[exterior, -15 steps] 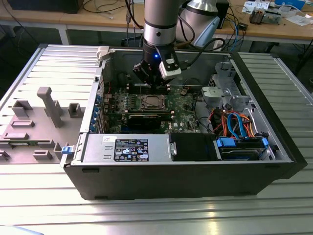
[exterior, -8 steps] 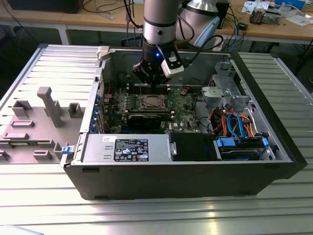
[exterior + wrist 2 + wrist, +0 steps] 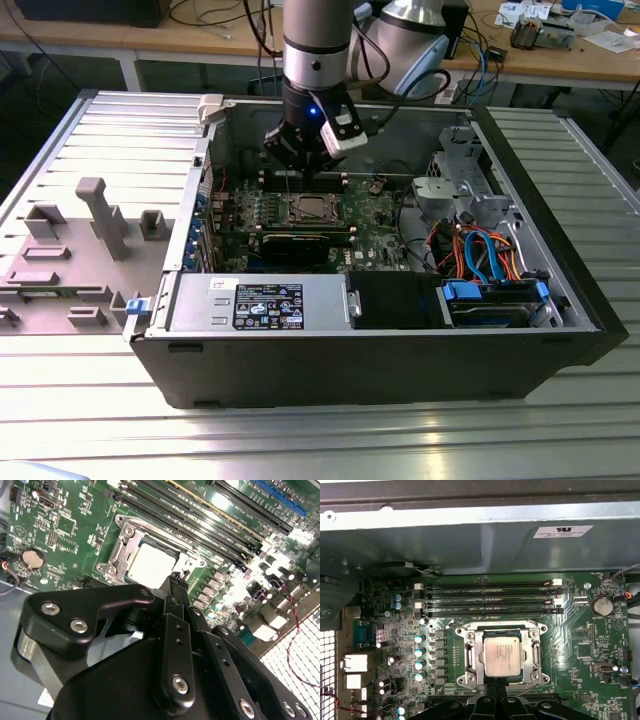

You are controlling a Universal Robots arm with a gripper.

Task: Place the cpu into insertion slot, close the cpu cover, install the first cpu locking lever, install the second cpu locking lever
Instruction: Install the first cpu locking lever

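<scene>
Cpu: small flat square chip, dull silver-grey metal top, faint print on it. Lies flat and level, seated in the insertion slot; also seen in the second wrist view and, small, in the exterior view

Insertion slot: square socket with silvery metal rim on the green board, just beside the row of long memory slots. Contact field hidden under the chip

Cpu cover: thin silvery frame with a large window, lying down around the chip, whose top shows through the window; frame edges visible along the chip's sides in both wrist views
</scene>
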